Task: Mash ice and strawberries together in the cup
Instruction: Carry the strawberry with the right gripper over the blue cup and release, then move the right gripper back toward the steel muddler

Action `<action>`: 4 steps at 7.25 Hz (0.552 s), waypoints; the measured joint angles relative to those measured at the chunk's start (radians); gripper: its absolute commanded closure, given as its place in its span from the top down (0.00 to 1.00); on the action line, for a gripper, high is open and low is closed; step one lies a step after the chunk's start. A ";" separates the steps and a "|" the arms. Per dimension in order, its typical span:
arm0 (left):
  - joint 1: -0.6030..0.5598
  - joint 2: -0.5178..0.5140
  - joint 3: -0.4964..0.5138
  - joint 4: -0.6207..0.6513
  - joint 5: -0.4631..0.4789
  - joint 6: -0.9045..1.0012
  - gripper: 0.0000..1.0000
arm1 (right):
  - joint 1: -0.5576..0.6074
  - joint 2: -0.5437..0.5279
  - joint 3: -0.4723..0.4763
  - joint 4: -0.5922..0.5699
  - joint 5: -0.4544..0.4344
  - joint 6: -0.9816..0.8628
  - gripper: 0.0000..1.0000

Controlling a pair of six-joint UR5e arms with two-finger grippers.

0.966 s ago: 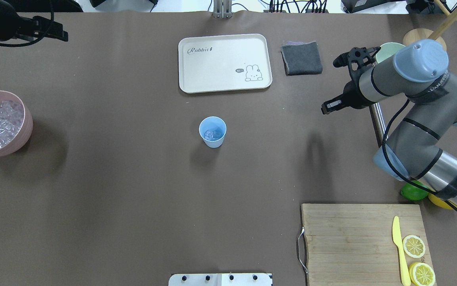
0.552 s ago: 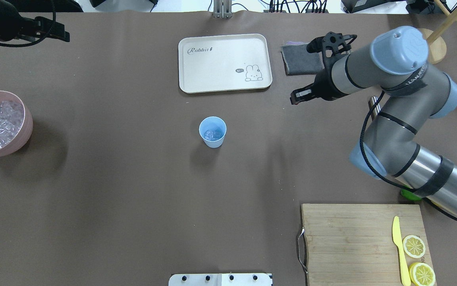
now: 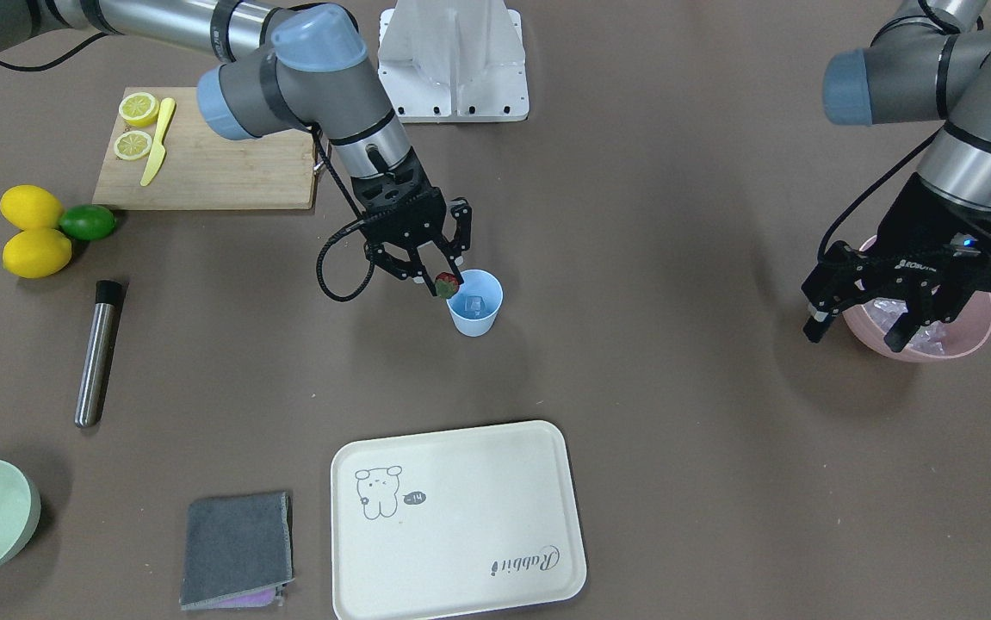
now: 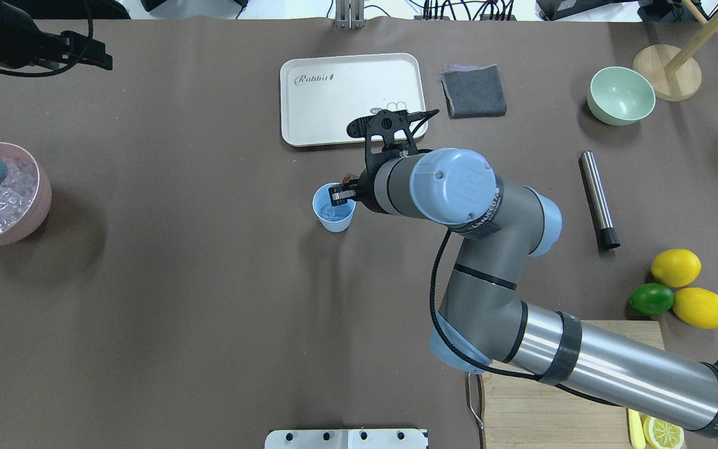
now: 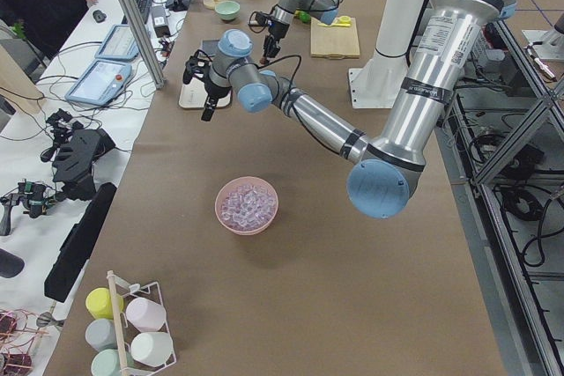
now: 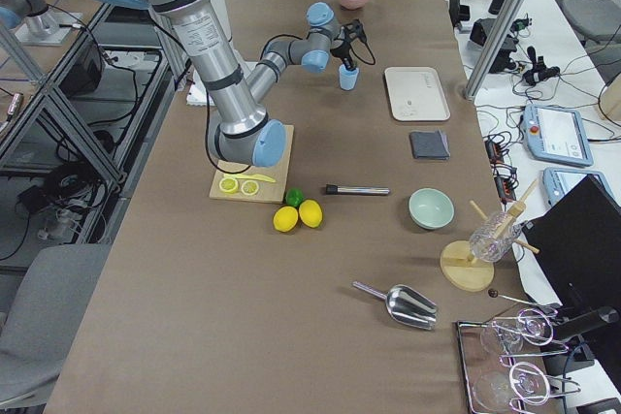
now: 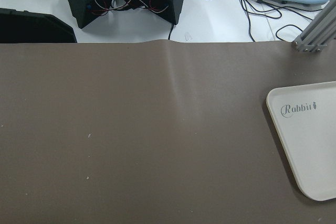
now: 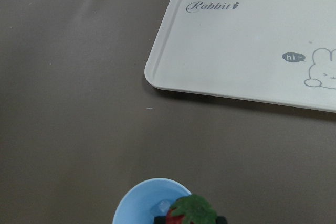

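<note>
The light-blue cup stands mid-table with clear ice cubes inside; it also shows in the overhead view. My right gripper is shut on the red strawberry with its green cap, and holds it just above the cup's rim on the robot's right side. The right wrist view shows the strawberry over the cup. My left gripper hangs open and empty, high above the table beyond the pink bowl of ice.
A cream rabbit tray lies beyond the cup, with a grey cloth and a pale green bowl to its right. A steel cylinder, two lemons and a lime, and a cutting board are on my right side.
My right arm has swung left from the back right of the table to the cup, uncovering the green bowl and steel cylinder. The left arm has barely moved.
</note>
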 measured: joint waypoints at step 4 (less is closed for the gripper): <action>0.000 0.000 0.001 0.000 0.005 0.000 0.98 | -0.026 0.051 -0.065 -0.001 -0.049 0.001 0.98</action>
